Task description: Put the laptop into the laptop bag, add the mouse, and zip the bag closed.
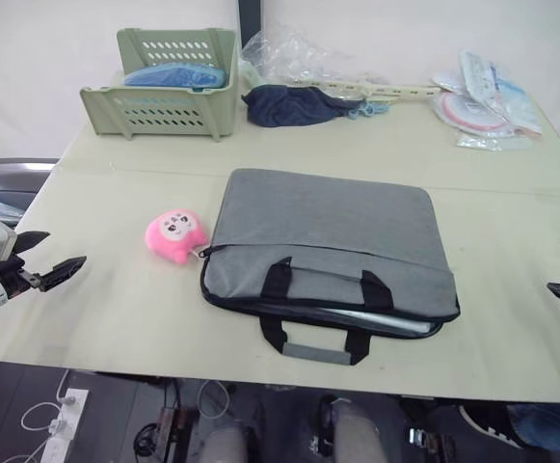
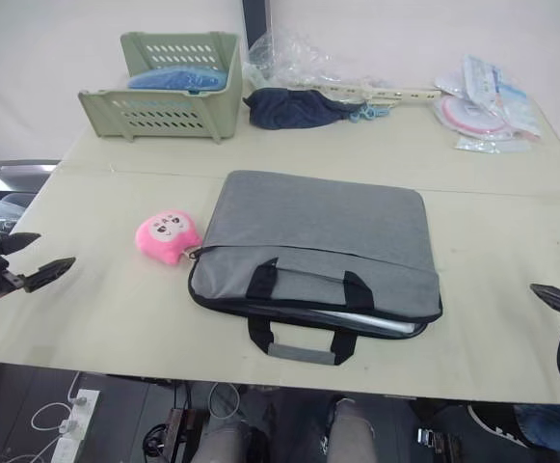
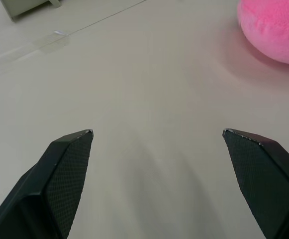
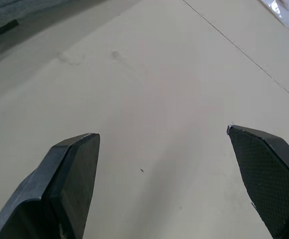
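The grey laptop bag [image 1: 326, 253] is lying flat mid-table [image 1: 116, 318], its front slot gaping, with the laptop's [image 1: 357, 320] silver edge showing inside. A pink plush toy [image 1: 175, 236] is sitting just beside the bag's left edge. Behind, a green basket [image 1: 164, 87], a dark cloth [image 1: 289, 106] and plastic packets [image 1: 487, 101] are lining the far side. The left claw [image 3: 156, 134] is hovering released near the toy; the right claw [image 4: 163, 137] is hanging released over bare table.

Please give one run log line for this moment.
left gripper: open, empty | right gripper: open, empty | laptop bag: unzipped, silver edge inside
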`<control>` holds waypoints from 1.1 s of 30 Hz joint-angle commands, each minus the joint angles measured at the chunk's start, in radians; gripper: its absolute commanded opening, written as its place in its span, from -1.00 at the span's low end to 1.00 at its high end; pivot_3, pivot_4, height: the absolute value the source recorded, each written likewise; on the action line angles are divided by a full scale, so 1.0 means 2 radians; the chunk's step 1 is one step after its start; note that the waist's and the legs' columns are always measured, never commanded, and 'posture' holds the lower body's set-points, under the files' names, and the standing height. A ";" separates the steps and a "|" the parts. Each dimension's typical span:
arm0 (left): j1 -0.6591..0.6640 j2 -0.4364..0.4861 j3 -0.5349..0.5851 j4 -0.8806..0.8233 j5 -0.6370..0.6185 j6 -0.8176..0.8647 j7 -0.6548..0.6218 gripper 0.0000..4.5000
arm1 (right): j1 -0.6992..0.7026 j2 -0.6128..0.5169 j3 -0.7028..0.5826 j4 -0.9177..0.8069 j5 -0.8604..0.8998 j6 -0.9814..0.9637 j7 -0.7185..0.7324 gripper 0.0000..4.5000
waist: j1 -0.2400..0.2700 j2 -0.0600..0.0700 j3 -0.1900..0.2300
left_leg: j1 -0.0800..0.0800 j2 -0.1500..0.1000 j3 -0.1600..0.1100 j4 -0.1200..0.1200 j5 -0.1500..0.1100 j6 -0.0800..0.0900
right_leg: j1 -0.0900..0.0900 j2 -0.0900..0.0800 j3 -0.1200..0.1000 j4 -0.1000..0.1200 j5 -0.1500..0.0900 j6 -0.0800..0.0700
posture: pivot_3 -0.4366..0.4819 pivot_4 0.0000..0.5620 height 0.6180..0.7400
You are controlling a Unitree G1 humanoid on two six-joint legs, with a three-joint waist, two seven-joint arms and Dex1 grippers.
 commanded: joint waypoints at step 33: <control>0.004 -0.004 0.037 -0.054 -0.060 0.057 -0.018 1.00 | -0.306 0.296 0.289 -0.333 0.107 0.337 -0.084 -0.94 | 0.000 -0.001 0.000 | -0.001 0.000 -0.001 0.001 0.000 0.000 | -0.002 0.000 -0.001 0.005 0.000 0.000 | -0.05 -0.47 1.00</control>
